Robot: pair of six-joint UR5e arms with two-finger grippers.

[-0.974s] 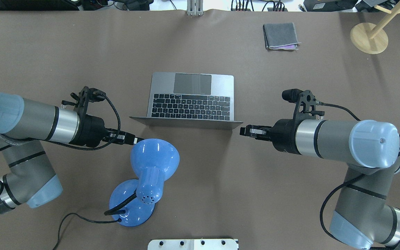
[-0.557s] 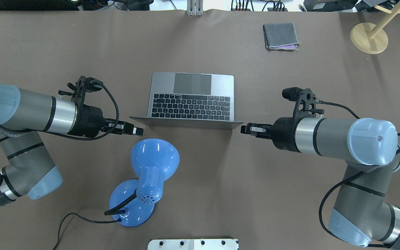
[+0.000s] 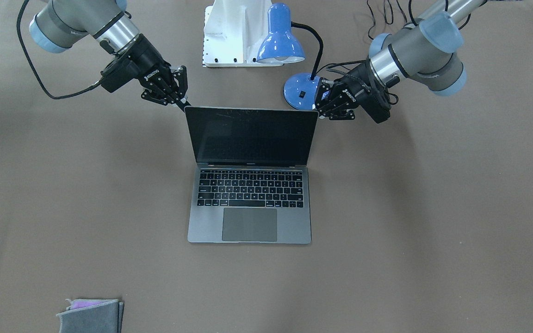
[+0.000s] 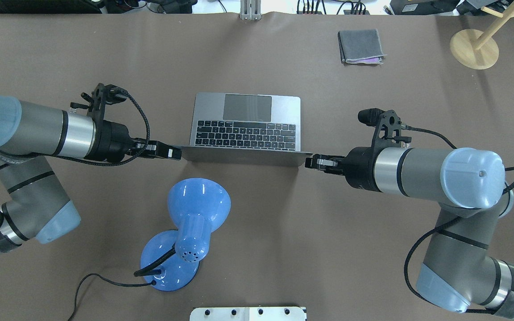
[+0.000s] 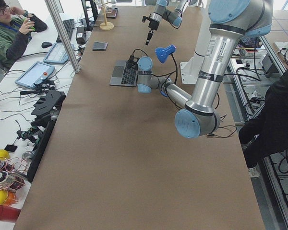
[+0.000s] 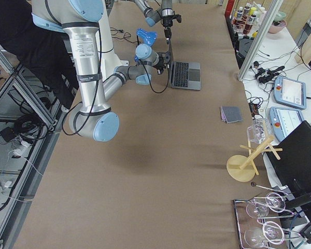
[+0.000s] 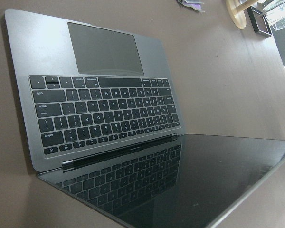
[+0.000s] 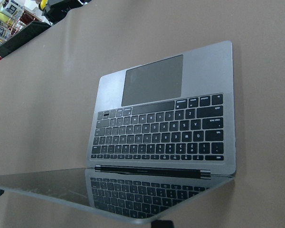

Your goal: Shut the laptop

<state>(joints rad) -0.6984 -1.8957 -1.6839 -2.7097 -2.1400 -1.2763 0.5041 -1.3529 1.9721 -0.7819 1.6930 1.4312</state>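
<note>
Two grippers sit at the lid's upper corners as I watch from my desk. The left gripper point(image 4: 173, 153) is at one end of the lid point(image 4: 243, 157) and the right gripper point(image 4: 314, 161) at the other, each touching it or very nearly. Both sets of jaws look pinched together with nothing between them, so I read this as a push with closed tips, not a grasp.

The laptop point(image 4: 247, 119) lies open between the jaws. Its keyboard deck runs away from them, and the screen point(image 3: 252, 136) appears to lean back a little toward them.

I judge the closing has barely begun. To do it well I want both tips going forward at the same pace, high on the lid, following its arc over the hinge. If one tip leads, the lid twists. The slim base could skid away from the jaws, so I would turn the push downward once the lid passes upright. I would also slow before the screen meets the keys and keep the tips out of the closing gap. The blue lamp point(image 4: 194, 214) stands just behind the left jaws, so that wrist needs watching.

A folded grey cloth shows point(image 4: 360, 46), well beyond the right jaws. Purple peeks from its edge, but I cannot tell whether that is its other side or a second cloth.
</note>
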